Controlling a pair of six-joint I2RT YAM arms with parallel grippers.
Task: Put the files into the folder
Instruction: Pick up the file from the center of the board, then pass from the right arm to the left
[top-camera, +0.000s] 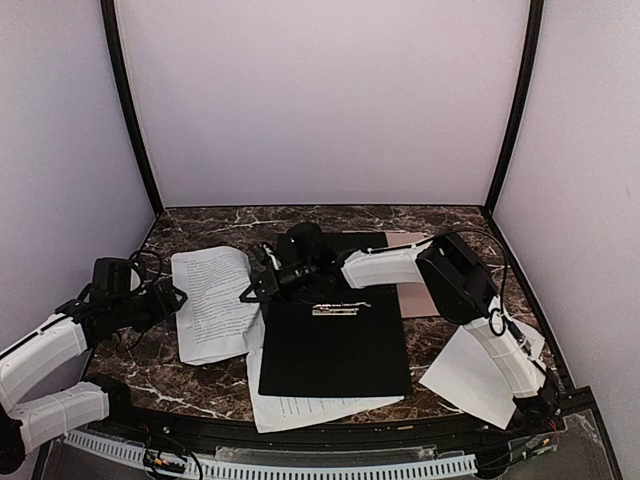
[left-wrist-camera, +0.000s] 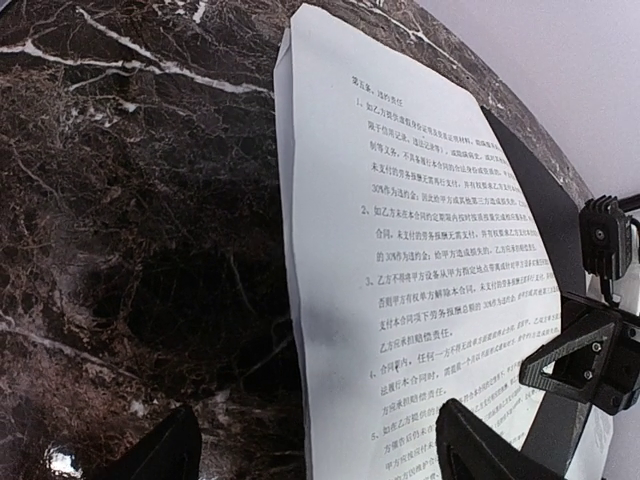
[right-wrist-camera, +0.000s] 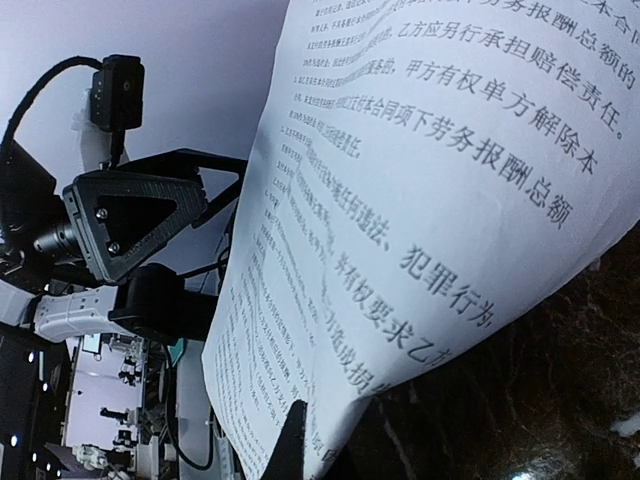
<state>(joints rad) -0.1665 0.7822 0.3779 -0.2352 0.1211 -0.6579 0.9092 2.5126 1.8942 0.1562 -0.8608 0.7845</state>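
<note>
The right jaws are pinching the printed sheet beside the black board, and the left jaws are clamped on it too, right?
Not quite. The left gripper has its jaws open over the printed sheet, as the left wrist view shows; the right gripper does pinch it.

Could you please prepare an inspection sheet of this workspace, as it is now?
Surface: dark marble table.
Job's things: left file, one edge raised; near file under the black clip panel; right file under the right arm; folder, the black clip panel, at the centre.
Clutter: the tan sheet or board, beside the panel.
Grippers: right gripper shut on the left file; left gripper open beside it.
Cables: black leads on each arm.
Surroundings: lilac walls, black frame posts.
</note>
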